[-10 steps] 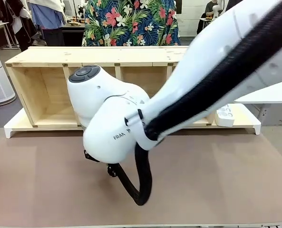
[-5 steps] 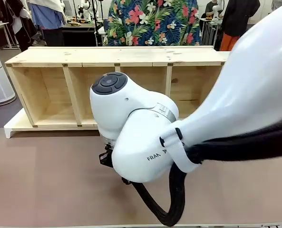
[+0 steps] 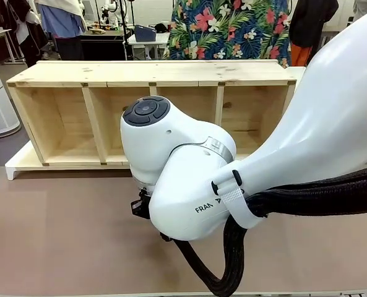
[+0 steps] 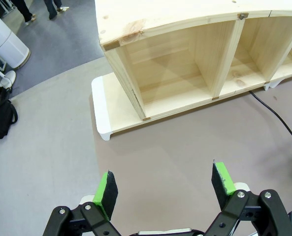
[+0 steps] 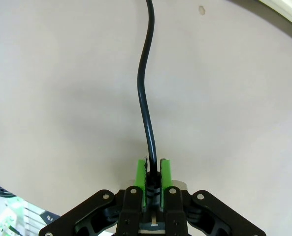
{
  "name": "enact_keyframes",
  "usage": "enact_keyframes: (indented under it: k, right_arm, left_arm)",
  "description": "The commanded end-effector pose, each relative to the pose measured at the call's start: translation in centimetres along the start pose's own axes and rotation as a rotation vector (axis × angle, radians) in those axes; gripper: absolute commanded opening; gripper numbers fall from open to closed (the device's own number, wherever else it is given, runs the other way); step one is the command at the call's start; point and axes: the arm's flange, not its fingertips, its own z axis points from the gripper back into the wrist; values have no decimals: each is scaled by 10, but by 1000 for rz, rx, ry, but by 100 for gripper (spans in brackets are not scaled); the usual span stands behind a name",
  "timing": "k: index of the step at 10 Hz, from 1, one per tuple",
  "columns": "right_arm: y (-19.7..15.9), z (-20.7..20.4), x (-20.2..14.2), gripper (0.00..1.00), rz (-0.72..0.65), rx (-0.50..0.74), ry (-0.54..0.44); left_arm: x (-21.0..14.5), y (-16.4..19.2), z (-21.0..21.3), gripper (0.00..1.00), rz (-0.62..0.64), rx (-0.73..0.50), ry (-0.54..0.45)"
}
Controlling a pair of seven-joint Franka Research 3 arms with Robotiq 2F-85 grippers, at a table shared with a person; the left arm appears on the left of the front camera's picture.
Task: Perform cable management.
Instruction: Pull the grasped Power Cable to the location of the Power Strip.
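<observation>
Clamping: the right gripper (image 5: 153, 169) is pinching the cable (image 5: 146, 98), with its green pads drawn together on the cord.
Cable: it is running from that grip away across the bare table (image 5: 52, 98) in a gentle curve. In the left wrist view a black cord, probably the same one, is lying loose on the table near the foot of the wooden shelf (image 4: 185, 73).
Left gripper (image 4: 165, 183): it is hanging above the table with its fingers wide apart, holding nothing.
Right arm (image 3: 189, 185): it is reaching across the middle of the table in front of the shelf.
Done, as I judge it: the cord is being held, so the pick-up looks complete.
Left to do: the cord is lying slack and unrouted, so the tidying itself seems barely begun. I cannot tell where it is meant to end up.
</observation>
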Motion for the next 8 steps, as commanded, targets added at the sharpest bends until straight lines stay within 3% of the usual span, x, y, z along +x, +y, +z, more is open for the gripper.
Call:
enact_keyframes:
  k: [1, 5, 8]
  right_arm:
    - [3, 1, 2, 15, 3, -2, 5]
    - [0, 0, 0, 15, 1, 0, 0]
    - [10, 12, -54, 15, 71, -66, 28]
  left_arm:
    - [-1, 1, 0, 100, 5, -2, 4]
    - [-1, 1, 0, 100, 5, -2, 4]
    - [-1, 1, 0, 100, 5, -2, 4]
